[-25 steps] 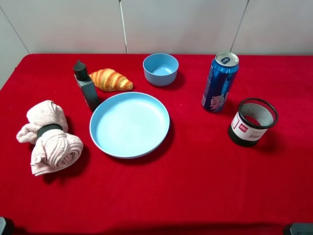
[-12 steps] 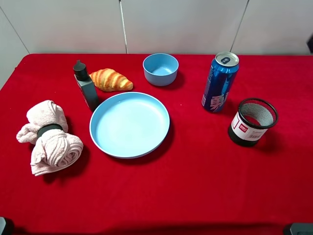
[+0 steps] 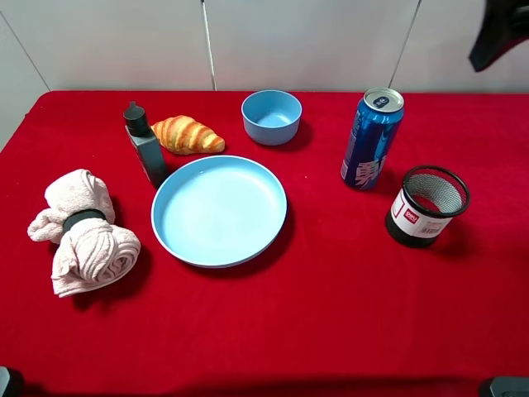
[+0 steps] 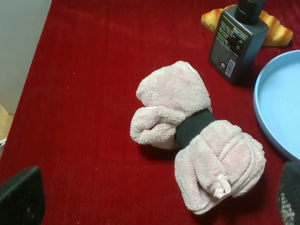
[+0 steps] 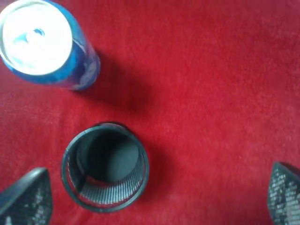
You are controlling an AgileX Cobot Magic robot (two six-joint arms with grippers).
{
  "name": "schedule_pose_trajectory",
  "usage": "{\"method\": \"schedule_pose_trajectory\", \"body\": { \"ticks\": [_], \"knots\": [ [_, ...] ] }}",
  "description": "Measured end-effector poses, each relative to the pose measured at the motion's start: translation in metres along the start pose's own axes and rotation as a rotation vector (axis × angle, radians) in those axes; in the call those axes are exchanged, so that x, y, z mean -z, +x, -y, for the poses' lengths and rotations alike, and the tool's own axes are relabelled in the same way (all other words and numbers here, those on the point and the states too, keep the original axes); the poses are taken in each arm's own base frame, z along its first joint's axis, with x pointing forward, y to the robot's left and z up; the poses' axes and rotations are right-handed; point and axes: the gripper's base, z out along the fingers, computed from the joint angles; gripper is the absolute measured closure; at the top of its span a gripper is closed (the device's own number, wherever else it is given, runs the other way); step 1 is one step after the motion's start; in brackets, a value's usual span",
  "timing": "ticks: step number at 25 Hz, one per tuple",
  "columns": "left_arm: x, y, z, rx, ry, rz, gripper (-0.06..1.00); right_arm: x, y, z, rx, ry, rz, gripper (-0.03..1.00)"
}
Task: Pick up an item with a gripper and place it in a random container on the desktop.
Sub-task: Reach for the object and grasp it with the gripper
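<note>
The blue can [image 3: 372, 139] with a silver top stands upright on the red cloth desktop [image 3: 331, 314] at the back right. The black mesh cup [image 3: 426, 206] with a white and red label stands just right of it and nearer the front, empty. In the right wrist view the can [image 5: 47, 44] and the cup [image 5: 105, 166] are seen from above. My right gripper [image 5: 154, 197] is open and empty high above them; its arm [image 3: 504, 33] shows at the top right corner. My left gripper [image 4: 154, 199] is open and empty over the rolled towel [image 4: 197, 136].
A big blue plate [image 3: 219, 211] lies mid-table, with a small blue bowl [image 3: 271, 117] behind it. A dark grey-green bottle [image 3: 145, 145] and a croissant [image 3: 187, 135] stand at the back left. A pink rolled towel [image 3: 83, 233] lies at the left.
My right arm has come into the exterior view at the top right corner, moving in from the right edge. The objects on the cloth have not moved.
</note>
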Motion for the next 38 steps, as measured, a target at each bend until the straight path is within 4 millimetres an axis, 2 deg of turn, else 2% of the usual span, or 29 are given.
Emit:
{"method": "schedule_pose_trajectory", "body": {
  "ticks": [7, 12, 20, 38],
  "knots": [
    [0.000, 0.000, 0.000, 0.000, 0.000, 0.000, -0.05, -0.017, -0.032, -0.024, 0.121, -0.031, -0.008, 0.28],
    [0.000, 0.000, 0.000, 0.000, 0.000, 0.000, -0.05, -0.030, -0.047, -0.040, 0.196, -0.091, -0.021, 0.28],
    [0.000, 0.000, 0.000, 0.000, 0.000, 0.000, -0.05, -0.053, -0.052, -0.051, 0.273, -0.177, -0.065, 0.28],
    [0.000, 0.000, 0.000, 0.000, 0.000, 0.000, -0.05, -0.112, -0.064, -0.057, 0.300, -0.173, -0.127, 0.28]
  ]
}}
